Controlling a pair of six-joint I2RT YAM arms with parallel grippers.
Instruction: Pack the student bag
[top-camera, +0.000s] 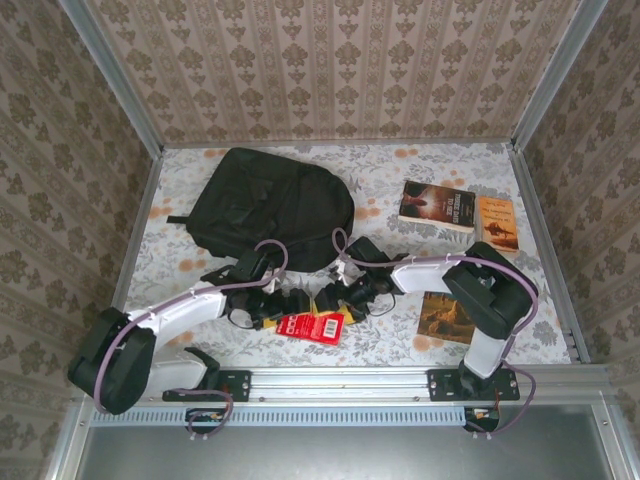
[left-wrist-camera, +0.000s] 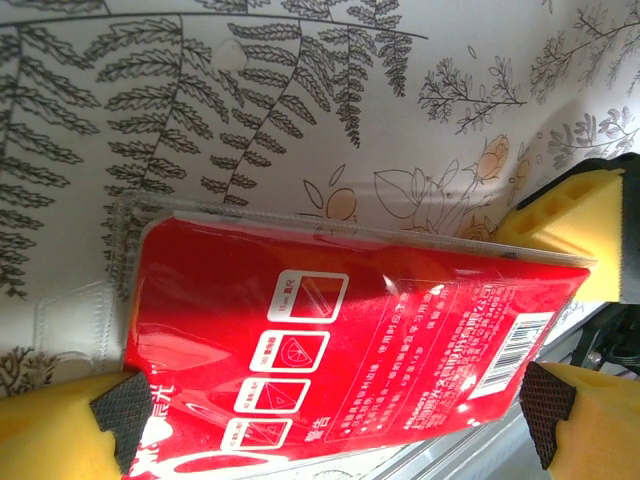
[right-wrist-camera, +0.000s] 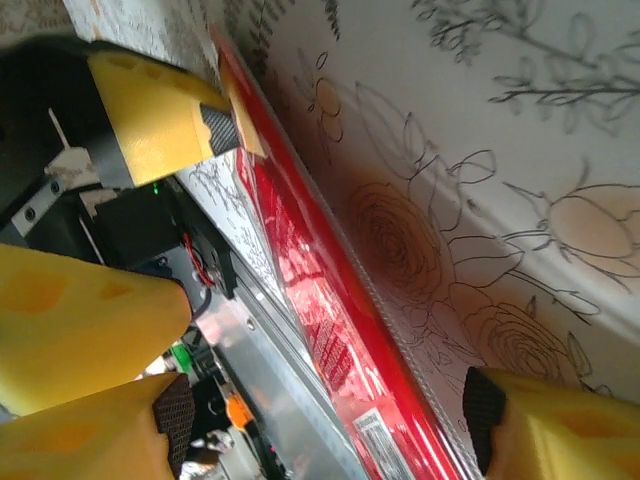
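— Whereabouts of the student bag (top-camera: 270, 205)?

— Upper left of centre in the overhead view. Black, lying flat on the flowered bench (top-camera: 430, 160), rounded end toward the right. Zipped or unzipped: impossible to tell.

— And below it?

— A red packet (top-camera: 312, 325), lower centre of that frame, tilted up on the bench, near the bag's lower edge but apart from it.

— Left fingers (left-wrist-camera: 60, 430)?

— Spread wide, at the lower left corner and the right edge of the left wrist frame, with the red packet lying between. Lower-left pad overlapping the packet's corner; touching or not, impossible to tell. Right-hand pad just beside the barcode end.

— Right fingers (right-wrist-camera: 560, 440)?

— Apart too, at lower left and lower right of the right wrist frame, straddling the packet's long edge, seen there almost edge-on as a red band from top centre to bottom. Pinching nothing, as far as can be seen. At upper left of that frame, one yellow left finger, its dark pad against the packet's edge.

— Elsewhere on the bench?

— Upper right of the overhead view: a dark-covered book (top-camera: 437, 205) just beside an orange book (top-camera: 497, 222). Lower right: a third book (top-camera: 447, 317), partly under the right arm.
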